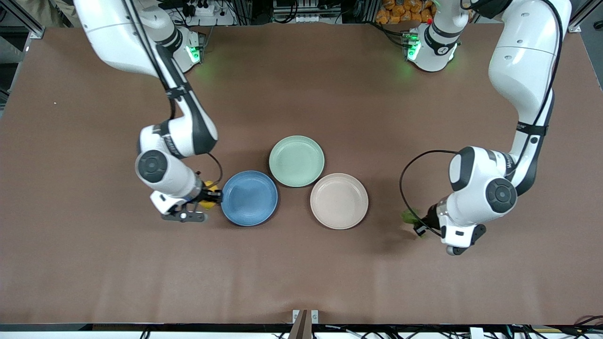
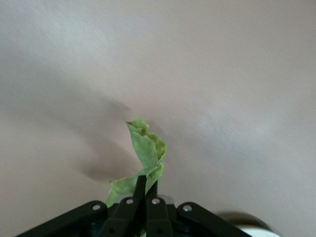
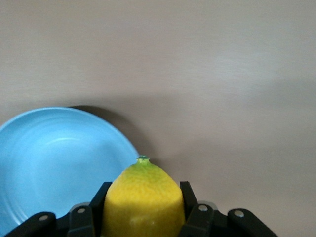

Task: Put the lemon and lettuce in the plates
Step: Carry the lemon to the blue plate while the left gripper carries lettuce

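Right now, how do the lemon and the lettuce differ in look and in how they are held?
The lemon is plump, yellow and oval; the lettuce is a thin, wrinkled green leaf. The lemon fills the right gripper between its jaws, while the left gripper pinches only the lettuce's edge, jaws nearly together. The lemon hangs beside the blue plate; the lettuce is over bare table. Both are held, not yet on plates.

Brown table, three plates on it.
I see the plates clustered near mid-table, well clear of every edge: mint-green plate sits closest to the edge w/ the robot bases; blue plate toward the right arm's end, beige plate toward the left arm's end, both nearer the front edge. Blue & beige each just beside the green one; all look empty.
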